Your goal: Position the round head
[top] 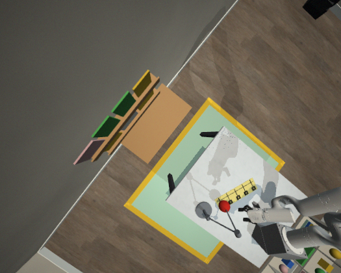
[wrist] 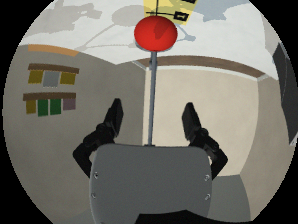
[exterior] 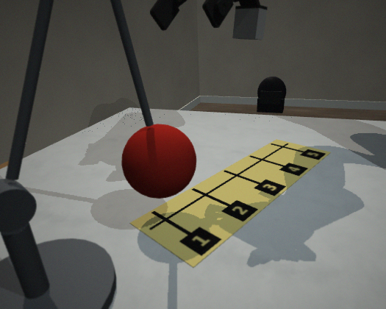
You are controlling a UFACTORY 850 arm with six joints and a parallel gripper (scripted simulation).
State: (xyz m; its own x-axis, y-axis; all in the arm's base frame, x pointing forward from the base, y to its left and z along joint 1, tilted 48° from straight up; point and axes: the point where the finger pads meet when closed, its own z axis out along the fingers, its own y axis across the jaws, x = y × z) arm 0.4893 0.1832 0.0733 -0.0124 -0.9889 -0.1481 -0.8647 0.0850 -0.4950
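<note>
The lamp's round red head [top: 224, 206] [exterior: 159, 161] [wrist: 155, 33] hangs clear of the bench, near the mark 1 end of the yellow strip [top: 240, 188] [exterior: 237, 192] [wrist: 172, 7]. The lamp's foot [top: 201, 208] [exterior: 80, 268] stands on the bench beyond that end. Its thin outer rod [top: 232, 221] [exterior: 131, 62] [wrist: 152, 100] rises from the head to the elbow joint [top: 238, 233]. My gripper [top: 242, 214] [exterior: 190, 25] [wrist: 153, 107] is open, above the bench on the elbow's side of the strip. In the wrist view the rod appears between the spread fingers; contact with it is not visible.
The white bench [top: 196, 185] [exterior: 317, 279] carries the lamp and strip. The arm [top: 326, 201] reaches in from the right, with a dark box-shaped part [top: 269, 240] close by the gripper. Trays with coloured shapes lie at the lower right. A shelf [top: 157, 120] stands beyond the bench.
</note>
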